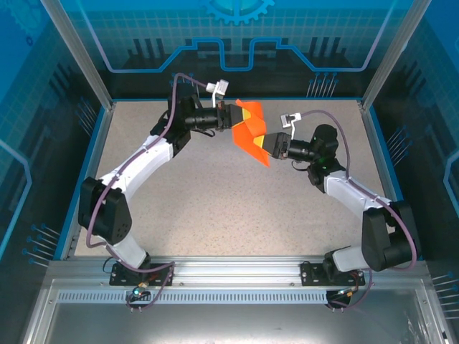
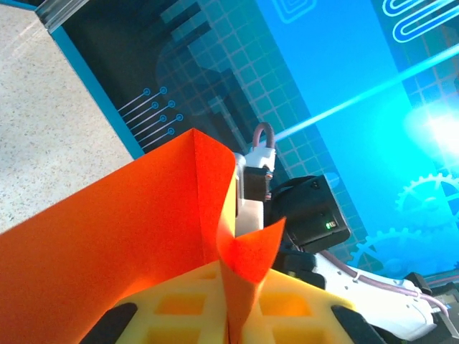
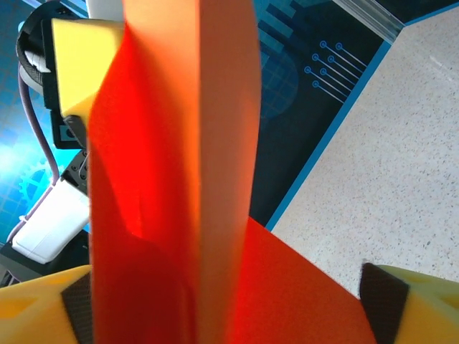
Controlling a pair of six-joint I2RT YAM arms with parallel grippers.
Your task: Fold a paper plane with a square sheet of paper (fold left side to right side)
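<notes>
Above the far middle of the speckled grey tabletop (image 1: 215, 208), a thin bright orange paper sheet (image 1: 251, 135) is held up between the two arms. It is partly folded, with creased flaps standing at angles to one another. Whether its near tip touches the tabletop cannot be told.

The left gripper (image 1: 241, 115) reaches in from the left at the sheet's far left edge. In the left wrist view its yellow foam-padded fingers (image 2: 179, 304) are pressed together on the sheet (image 2: 107, 244), whose lower edge runs down into the seam between them. One flap rises broad on the left and a smaller pointed flap curls up just right of the crease.

The right gripper (image 1: 272, 144) comes in from the right at the sheet's near right side. In the right wrist view its yellow fingers (image 3: 423, 301) stand wide apart at the two lower corners. The sheet (image 3: 165, 179) rises upright between them and is not pinched. A yellow finger of the left gripper (image 3: 79, 57) shows behind the sheet's upper left.

The two grippers are near each other, one on each side of the sheet, in front of the blue printed back wall (image 1: 237, 43).
</notes>
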